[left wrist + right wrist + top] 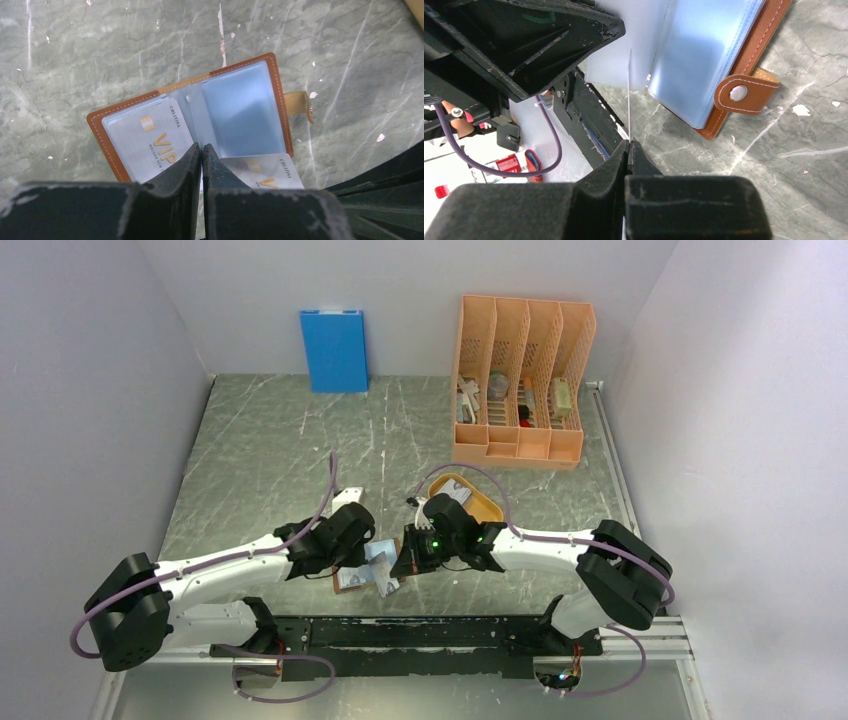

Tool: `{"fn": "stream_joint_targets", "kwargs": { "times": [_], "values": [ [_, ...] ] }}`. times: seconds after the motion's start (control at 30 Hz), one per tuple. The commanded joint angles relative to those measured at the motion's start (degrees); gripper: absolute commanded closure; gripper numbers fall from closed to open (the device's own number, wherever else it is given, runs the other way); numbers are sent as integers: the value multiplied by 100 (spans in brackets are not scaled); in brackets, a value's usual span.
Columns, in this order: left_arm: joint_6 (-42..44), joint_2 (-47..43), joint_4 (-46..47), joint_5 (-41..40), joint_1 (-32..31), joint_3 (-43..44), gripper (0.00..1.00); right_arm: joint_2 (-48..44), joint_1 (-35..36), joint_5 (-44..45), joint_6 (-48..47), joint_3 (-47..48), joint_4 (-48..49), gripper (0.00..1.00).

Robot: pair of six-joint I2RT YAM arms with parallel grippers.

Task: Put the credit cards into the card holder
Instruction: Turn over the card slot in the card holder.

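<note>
Marbled table (260, 440), orange tray (484, 502); left end effector (201, 147) tight on card holder (235, 105), right end effector (629, 143) tight on card (629, 90).

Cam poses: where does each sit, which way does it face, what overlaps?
Top external: high behind the bases, looking down on the table; both arms visible.
Left wrist: looks down past the shut left claw at the open card holder.
Right wrist: looks past the right claw pinching an edge-on credit card.
Both wrists share the card holder.
</note>
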Motion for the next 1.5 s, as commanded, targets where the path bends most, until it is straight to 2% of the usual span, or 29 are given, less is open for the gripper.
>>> {"fn": "stream_joint_targets", "kwargs": {
  "times": [0.0, 0.1, 0.47, 0.67, 1.0, 1.23, 1.47],
  "values": [
    [-52, 46, 20, -91, -17, -175, 89, -38, 48, 83, -7, -33, 53, 100],
    [-52, 73, 76, -72, -18, -245, 86, -34, 56, 133, -41, -17, -18, 100],
    [30, 150, 247, 91, -14, -225, 60, 15, 128, 370, -109, 54, -241, 100],
    [-10, -41, 133, 59, -13, -151, 55, -25, 125, 508, -91, 19, -331, 100],
    [-64, -590, -164, -49, -16, 80, 58, -14, 125, 532, -47, 24, -299, 100],
    [-36, -581, -70, 1, -17, 34, 73, -8, 125, 484, -29, 14, -255, 100],
    [14, -323, 145, 61, -17, -70, 77, -23, 139, 449, -34, 7, -255, 100]
  ]
}}
